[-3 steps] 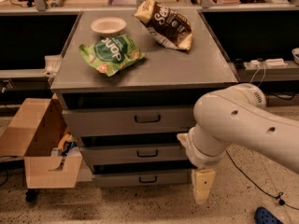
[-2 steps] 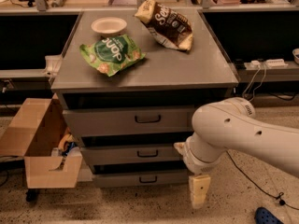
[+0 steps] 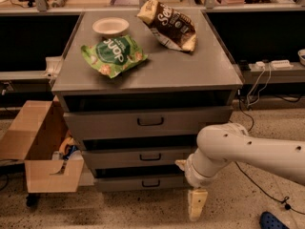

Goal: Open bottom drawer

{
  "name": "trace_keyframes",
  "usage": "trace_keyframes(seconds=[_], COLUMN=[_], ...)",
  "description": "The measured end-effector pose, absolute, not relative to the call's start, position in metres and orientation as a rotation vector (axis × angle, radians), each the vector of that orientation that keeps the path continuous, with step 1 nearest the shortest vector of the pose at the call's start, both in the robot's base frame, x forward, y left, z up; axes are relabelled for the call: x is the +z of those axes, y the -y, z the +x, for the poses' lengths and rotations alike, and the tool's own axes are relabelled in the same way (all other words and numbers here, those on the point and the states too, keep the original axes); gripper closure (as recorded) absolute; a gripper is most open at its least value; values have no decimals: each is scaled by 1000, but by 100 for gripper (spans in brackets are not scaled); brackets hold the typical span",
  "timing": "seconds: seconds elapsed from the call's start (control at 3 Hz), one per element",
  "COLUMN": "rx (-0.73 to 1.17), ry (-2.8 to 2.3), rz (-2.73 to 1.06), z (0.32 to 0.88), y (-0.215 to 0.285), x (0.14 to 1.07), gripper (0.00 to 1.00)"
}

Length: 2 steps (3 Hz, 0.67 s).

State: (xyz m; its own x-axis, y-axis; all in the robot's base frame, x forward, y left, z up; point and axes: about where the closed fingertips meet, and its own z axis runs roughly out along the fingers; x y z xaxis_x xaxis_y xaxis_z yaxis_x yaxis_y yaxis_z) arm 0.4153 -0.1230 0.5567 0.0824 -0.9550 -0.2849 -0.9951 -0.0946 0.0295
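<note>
We see a grey metal cabinet (image 3: 190,68) in the middle of the view, its flat top serving as the surface. From the right edge a white robot arm (image 3: 257,151) reaches in low, its rounded wrist in front of the cabinet's lower right corner. An open cardboard box (image 3: 28,144) stands on the floor to the left of the cabinet.

Three drawer fronts are stacked below the surface: the tall top drawer (image 3: 109,124), the middle drawer (image 3: 119,158), and the bottom drawer (image 3: 121,183), which sits lowest, just above the floor. A dark gap shows above each front. The bottom drawer's small loop handle (image 3: 150,183) is in plain sight with nothing on it.

On the surface lie a green snack bag (image 3: 114,55) at front left and a dark chip bag (image 3: 169,25) at back right, with a pale bowl (image 3: 110,26) behind the green bag.

The gripper (image 3: 196,205) hangs pointing down toward the floor, just right of the bottom drawer's front and apart from its handle; its jaws stand wide open.
</note>
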Motion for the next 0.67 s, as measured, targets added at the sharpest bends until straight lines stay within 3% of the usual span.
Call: trace_keyframes(seconds=[0.67], rx=[362], ry=[-1957], rz=[-2159], z=[424], y=[130], x=[536], gripper=[0])
